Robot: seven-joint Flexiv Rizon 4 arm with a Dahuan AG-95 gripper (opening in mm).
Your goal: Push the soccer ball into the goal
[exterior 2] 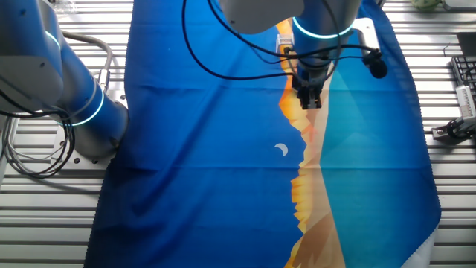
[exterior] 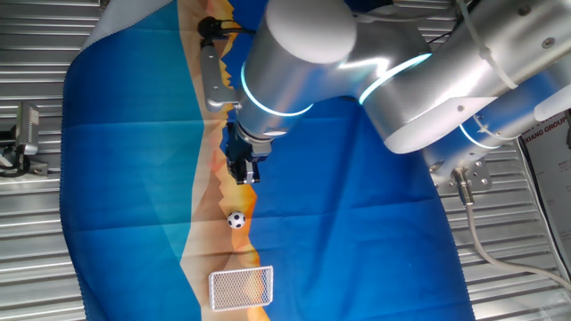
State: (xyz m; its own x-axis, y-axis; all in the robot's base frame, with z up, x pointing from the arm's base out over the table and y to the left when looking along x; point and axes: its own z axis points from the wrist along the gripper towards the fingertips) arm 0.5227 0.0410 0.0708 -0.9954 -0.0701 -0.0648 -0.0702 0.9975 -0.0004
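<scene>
Over at the left edge of one fixed view, a small grey metal fixture (exterior: 25, 134) sits on the ribbed metal surface (exterior: 36, 259), off the cloth. The blue cloth (exterior: 134, 178) covers most of the surface, with a jagged orange-and-tan mountain print running down its middle.

Moving in toward the centre, the goal (exterior: 241, 287) lies near the bottom edge of this view, a white-framed box with pale mesh, resting right on that orange band. Just above it in the picture, and clearly apart from it, is the soccer ball (exterior: 235, 219), tiny, white with black patches, sitting free on the cloth. Nothing touches it.

Above the ball again hangs the gripper (exterior: 245, 174), dark and pointing down at the cloth, near the ball but apart from it. The jaws hold nothing; how far they stand open I cannot tell from either view.

To the right, the big silver arm (exterior: 410, 80) fills the upper part of the view, ringed with glowing cyan bands. At the far right edge there is a label (exterior: 546, 134) with the letters "XIANG GROUP"; the smaller print below is too small to read.

From the other fixed view, the gripper (exterior 2: 309, 97) hovers over the orange band, and a white crescent moon print (exterior 2: 282, 150) shows on the blue. The ball is out of sight in this view, and the goal shows only partly, at the top behind the gripper.
</scene>
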